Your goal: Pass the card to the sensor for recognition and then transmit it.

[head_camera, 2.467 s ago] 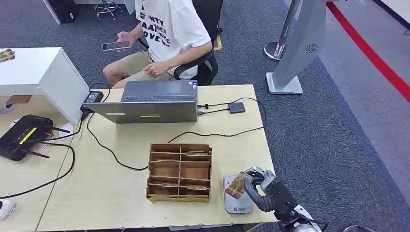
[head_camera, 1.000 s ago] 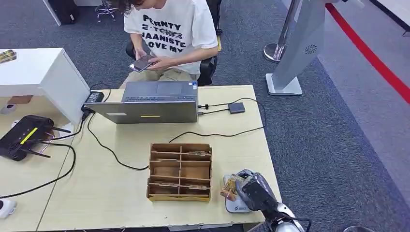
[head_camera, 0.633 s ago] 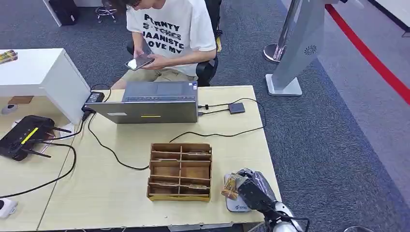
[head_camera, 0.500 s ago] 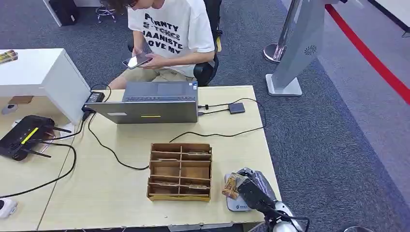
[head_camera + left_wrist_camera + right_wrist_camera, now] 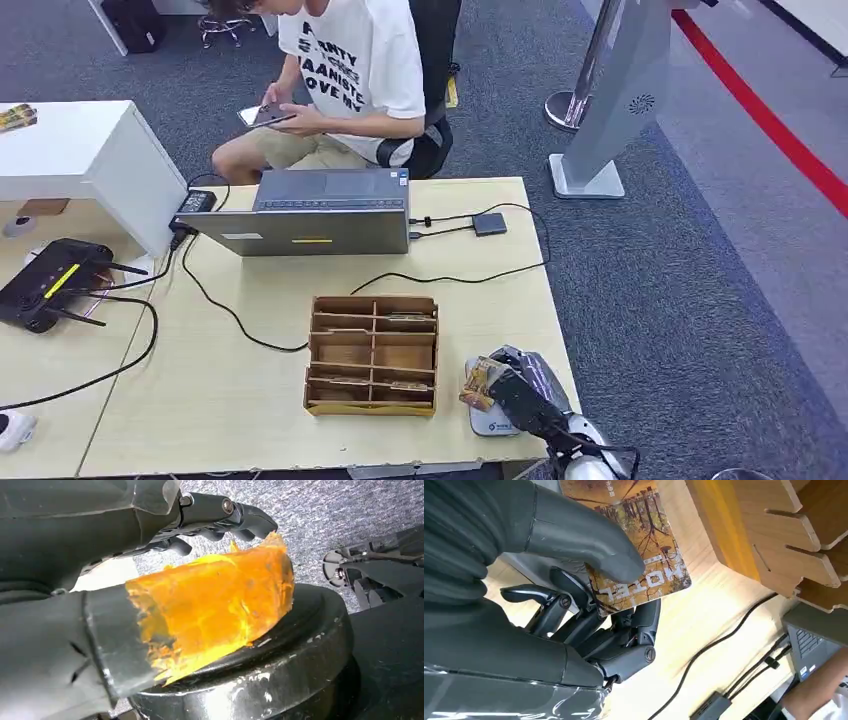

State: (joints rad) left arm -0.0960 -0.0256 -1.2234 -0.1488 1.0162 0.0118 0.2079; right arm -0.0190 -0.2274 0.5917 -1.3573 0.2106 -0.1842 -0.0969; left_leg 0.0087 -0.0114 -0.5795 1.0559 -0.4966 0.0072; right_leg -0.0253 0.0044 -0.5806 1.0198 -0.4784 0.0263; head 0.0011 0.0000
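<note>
Head view: we are seeing the right hand (image 5: 515, 395) at the lower right of the frame, holding the card (image 5: 480, 386) over the grey sensor (image 5: 487, 424), which is lying flat on the table (image 5: 200, 400) just right of the wooden organizer (image 5: 372, 354). We cannot tell whether the card is touching the sensor. Near the top of the frame a person (image 5: 340, 70) is sitting behind a laptop (image 5: 315, 215), looking at a phone.

Left wrist view: the left hand (image 5: 65, 630) is coming in from the left edge, its thumb wrapped in something orange and translucent. Its dark fingers (image 5: 220, 517) are lying extended above, slightly apart, and we are seeing nothing gripped in them. Carpet and a dark round base are lying behind.

Right wrist view: the thumb (image 5: 579, 535) is pressing the card (image 5: 639, 545), printed with trees and reversed lettering, against the dark fingers (image 5: 589, 625) beneath, a firm pinch. The organizer's wall (image 5: 744, 530) is standing just beside, at the upper right.

Progress, as we are judging it: the card is picked up and is being presented at the sensor. Whether it has been recognised is not showing. Handing the card on is not yet done.
</note>
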